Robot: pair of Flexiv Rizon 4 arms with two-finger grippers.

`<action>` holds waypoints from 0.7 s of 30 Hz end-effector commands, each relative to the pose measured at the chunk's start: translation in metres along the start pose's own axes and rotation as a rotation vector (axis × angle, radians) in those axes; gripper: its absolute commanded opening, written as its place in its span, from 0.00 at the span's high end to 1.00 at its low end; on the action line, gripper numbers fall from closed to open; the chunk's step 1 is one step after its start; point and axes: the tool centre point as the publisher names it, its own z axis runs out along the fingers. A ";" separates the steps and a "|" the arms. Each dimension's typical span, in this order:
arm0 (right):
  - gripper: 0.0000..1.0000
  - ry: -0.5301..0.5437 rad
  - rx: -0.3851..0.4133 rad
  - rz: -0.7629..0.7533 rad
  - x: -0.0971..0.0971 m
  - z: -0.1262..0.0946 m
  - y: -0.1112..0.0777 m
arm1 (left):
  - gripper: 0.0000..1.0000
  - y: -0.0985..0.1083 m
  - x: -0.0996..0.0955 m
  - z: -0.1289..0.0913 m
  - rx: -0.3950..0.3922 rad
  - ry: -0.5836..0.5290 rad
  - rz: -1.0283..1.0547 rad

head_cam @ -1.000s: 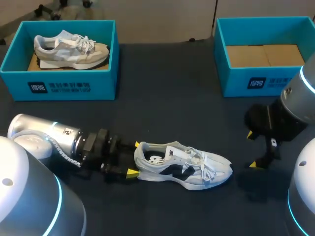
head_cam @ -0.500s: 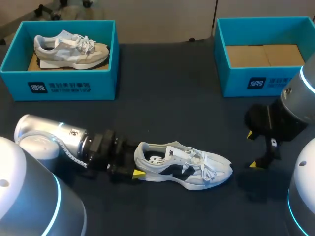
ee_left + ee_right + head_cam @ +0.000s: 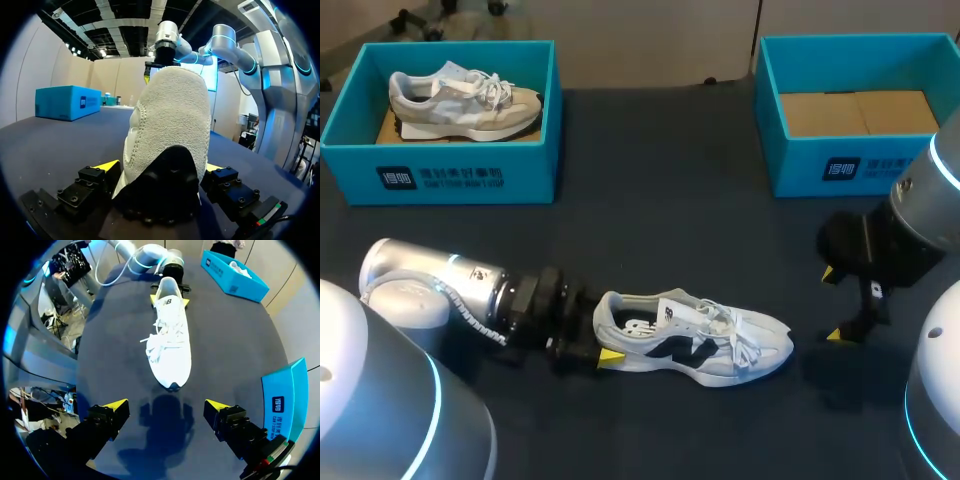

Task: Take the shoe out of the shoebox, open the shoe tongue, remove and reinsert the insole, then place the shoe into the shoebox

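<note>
A white sneaker (image 3: 705, 345) with a dark side logo lies on the dark table, toe pointing right. My left gripper (image 3: 603, 328) is open at its heel, one yellow fingertip (image 3: 610, 356) showing on the near side. In the left wrist view the heel (image 3: 170, 110) fills the gap between the open fingers (image 3: 107, 165), which flank it on both sides. My right gripper (image 3: 831, 304) hangs open to the right of the toe, apart from it. From the right wrist the sneaker (image 3: 170, 335) lies ahead of the open right gripper (image 3: 166, 405), with my left arm (image 3: 150, 255) behind the heel.
A blue shoebox (image 3: 440, 175) at the back left holds a second, beige-and-white shoe (image 3: 460, 98). Another blue shoebox (image 3: 840, 165) at the back right shows only its cardboard bottom. Bare table lies between the boxes and the sneaker.
My left gripper has slid right, bringing its open fingers around the sneaker's heel. The sneaker and the right arm have stayed put.
</note>
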 end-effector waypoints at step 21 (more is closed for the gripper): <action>0.00 -0.002 0.001 0.000 0.001 0.002 0.000 | 0.00 -0.003 0.005 0.017 -0.021 -0.048 0.003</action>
